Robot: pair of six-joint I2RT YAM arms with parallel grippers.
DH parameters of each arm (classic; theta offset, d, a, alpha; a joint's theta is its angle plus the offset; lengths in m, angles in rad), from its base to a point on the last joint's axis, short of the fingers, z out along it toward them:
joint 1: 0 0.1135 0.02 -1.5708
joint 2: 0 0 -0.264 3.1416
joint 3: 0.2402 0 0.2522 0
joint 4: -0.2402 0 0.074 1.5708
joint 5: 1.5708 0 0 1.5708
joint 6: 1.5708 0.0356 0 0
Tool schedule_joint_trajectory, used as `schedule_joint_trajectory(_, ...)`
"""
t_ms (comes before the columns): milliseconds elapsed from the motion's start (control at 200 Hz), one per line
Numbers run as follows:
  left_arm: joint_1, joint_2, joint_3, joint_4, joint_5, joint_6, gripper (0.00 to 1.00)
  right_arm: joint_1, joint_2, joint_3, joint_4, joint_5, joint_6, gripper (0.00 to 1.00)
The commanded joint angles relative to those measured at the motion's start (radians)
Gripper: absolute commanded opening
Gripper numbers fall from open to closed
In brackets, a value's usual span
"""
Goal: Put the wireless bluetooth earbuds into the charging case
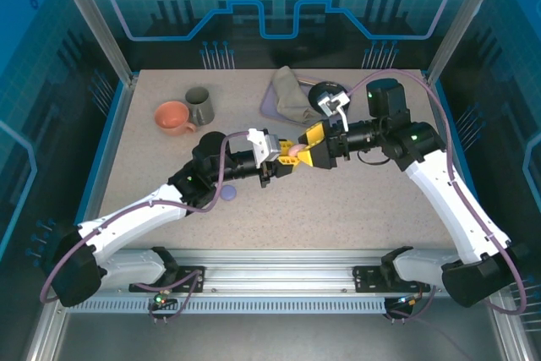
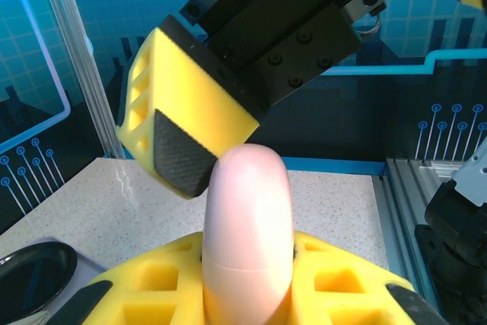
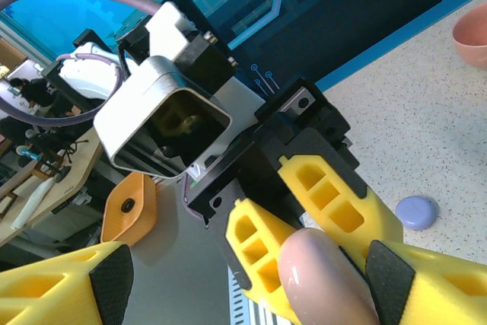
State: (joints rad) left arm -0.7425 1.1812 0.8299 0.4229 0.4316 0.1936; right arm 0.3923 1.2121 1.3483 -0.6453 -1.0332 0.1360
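Note:
A pale pink round charging case (image 1: 294, 150) is lifted above the table's middle, its lid closed, and my left gripper (image 1: 283, 161) is shut on it. In the left wrist view the case (image 2: 249, 226) stands edge-on between the yellow fingers (image 2: 152, 287) of my left gripper (image 2: 249, 283). My right gripper (image 1: 306, 145) faces it from the right, open. Its jaws straddle the case (image 3: 323, 279): one black pad (image 3: 392, 279) sits close beside it and the other pad (image 3: 114, 283) is far off. The earbuds are out of view.
A lilac round case (image 1: 229, 195) lies on the table under the left arm. At the back are a grey mug (image 1: 199, 106), an orange-pink cup (image 1: 173, 117), a crumpled cloth (image 1: 292, 95) and a black round dish (image 1: 325, 96).

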Motion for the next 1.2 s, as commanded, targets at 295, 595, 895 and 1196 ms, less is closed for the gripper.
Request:
schedule_joint_trajectory(295, -0.005, -0.014, 0.035, -0.021, 0.022, 0.024, 0.0, -0.04, -0.095, 0.023, -0.018, 0.239, -0.136, 0.85)
schedule_joint_trajectory(595, -0.005, -0.055, 0.045, -0.103, 0.047, 0.071, 0.0, -0.035, -0.178, -0.006, -0.088, 0.208, -0.514, 0.87)
schedule_joint_trajectory(895, -0.005, -0.069, 0.061, -0.151, 0.076, 0.109, 0.0, 0.084, -0.158, -0.003, -0.162, 0.324, -0.777, 0.82)
schedule_joint_trajectory(1196, -0.005, -0.075, 0.058, -0.151, 0.085, 0.114, 0.0, 0.152, -0.082, 0.017, -0.171, 0.394, -0.817, 0.67)
